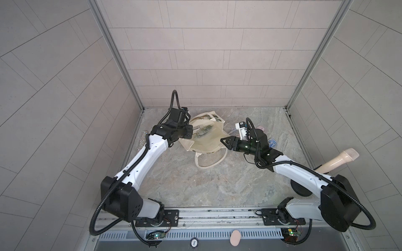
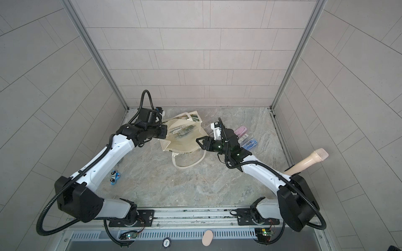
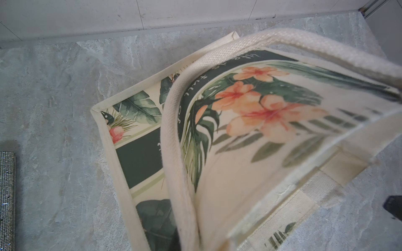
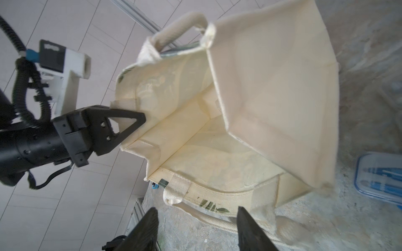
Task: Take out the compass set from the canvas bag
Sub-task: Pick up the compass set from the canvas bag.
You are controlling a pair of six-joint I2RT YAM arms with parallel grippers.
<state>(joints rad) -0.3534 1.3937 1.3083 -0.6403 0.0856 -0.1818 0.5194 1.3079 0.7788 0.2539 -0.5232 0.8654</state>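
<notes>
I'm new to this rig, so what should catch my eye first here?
The cream-white canvas tote bag with a green leaf print lies centrally, its mouth held open. The black left gripper is clamped on its rim, while the open right gripper faces the mouth. A beige microphone sits far to the robot's right.

Blue case (image 4: 380, 178) cropped at edge, canvas bag (image 1: 208, 143) contents (too small) unclear

Our left arm (image 1: 141, 160) reaches forward with its elbow bent, and the left gripper (image 4: 130, 128) is pinched tight on the rim of the canvas bag (image 4: 272, 87). Our right arm (image 1: 293, 171) angles inward, its wrist low. The right gripper (image 4: 196, 209) points toward the left one, jaws apart.
</notes>
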